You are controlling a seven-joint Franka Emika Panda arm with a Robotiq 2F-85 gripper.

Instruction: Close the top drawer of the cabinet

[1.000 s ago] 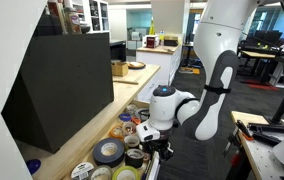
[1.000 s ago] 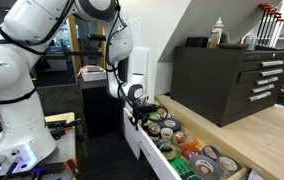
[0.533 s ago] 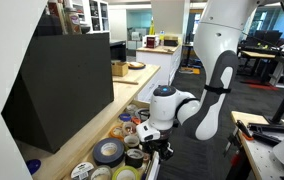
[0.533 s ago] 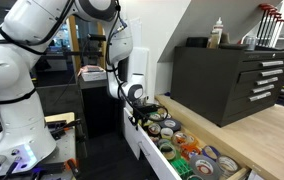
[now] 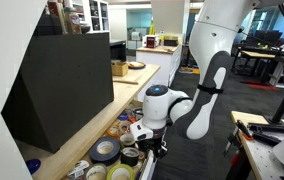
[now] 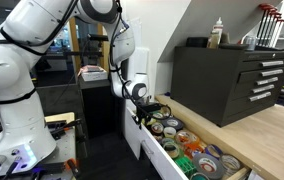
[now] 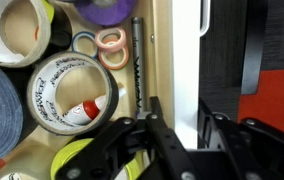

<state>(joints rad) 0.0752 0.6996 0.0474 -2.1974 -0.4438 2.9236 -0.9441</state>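
Note:
The top drawer (image 6: 148,150) of the cabinet (image 6: 274,128) stands pulled out, and several coloured tape rolls (image 5: 108,151) lie in its light interior. My gripper (image 5: 143,138) is at the drawer's front edge in both exterior views (image 6: 152,107). In the wrist view the gripper (image 7: 179,118) straddles the white front panel (image 7: 187,50). One finger (image 7: 154,112) is inside the drawer by the tape rolls, the other outside, and the jaws are shut on the panel. The bar handle is visible on the panel.
A big black tool chest (image 5: 62,88) sits on the wood countertop (image 5: 134,88), with a bottle (image 6: 218,32) on top. Boxes (image 5: 120,68) stand further along the counter. My own white base and a workbench (image 5: 260,135) flank the aisle.
The arm has moved toward the cabinet with the front panel in its jaws, and the drawer has slid in a little.

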